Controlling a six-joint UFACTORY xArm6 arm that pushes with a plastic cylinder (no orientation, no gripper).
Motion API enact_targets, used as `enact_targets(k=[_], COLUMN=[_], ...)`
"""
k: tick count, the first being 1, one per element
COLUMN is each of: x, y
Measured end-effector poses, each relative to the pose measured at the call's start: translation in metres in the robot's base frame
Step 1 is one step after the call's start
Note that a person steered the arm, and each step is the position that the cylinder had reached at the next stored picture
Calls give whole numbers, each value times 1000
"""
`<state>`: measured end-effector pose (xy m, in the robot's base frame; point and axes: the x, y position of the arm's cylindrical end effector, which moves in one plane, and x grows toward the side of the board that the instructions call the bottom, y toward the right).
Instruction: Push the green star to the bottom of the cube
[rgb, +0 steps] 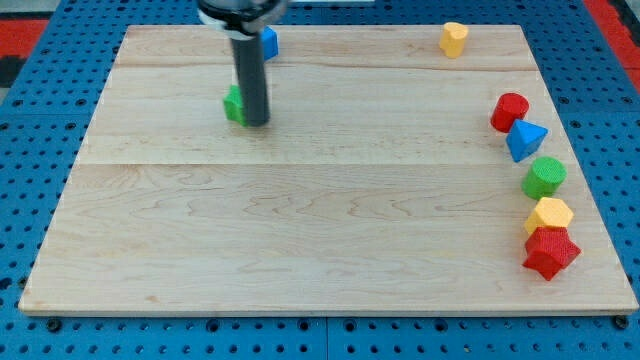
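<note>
The green star (234, 105) lies in the upper left part of the wooden board (300, 220), mostly hidden behind my rod. My tip (258, 123) rests on the board, touching the star's right side. The blue cube (268, 42) sits near the board's top edge, above and slightly right of the star, partly hidden by the arm.
A yellow block (454, 38) sits near the top edge at the right. Down the right side run a red cylinder (509, 111), a blue triangular block (525, 139), a green cylinder (544, 177), a yellow hexagonal block (549, 214) and a red star (550, 251).
</note>
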<state>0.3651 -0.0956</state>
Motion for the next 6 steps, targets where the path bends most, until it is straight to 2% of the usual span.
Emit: enact_targets(k=[1, 2, 3, 4, 5, 6], x=[22, 6, -15, -23, 4, 34], y=[-23, -45, -25, 21, 12, 90])
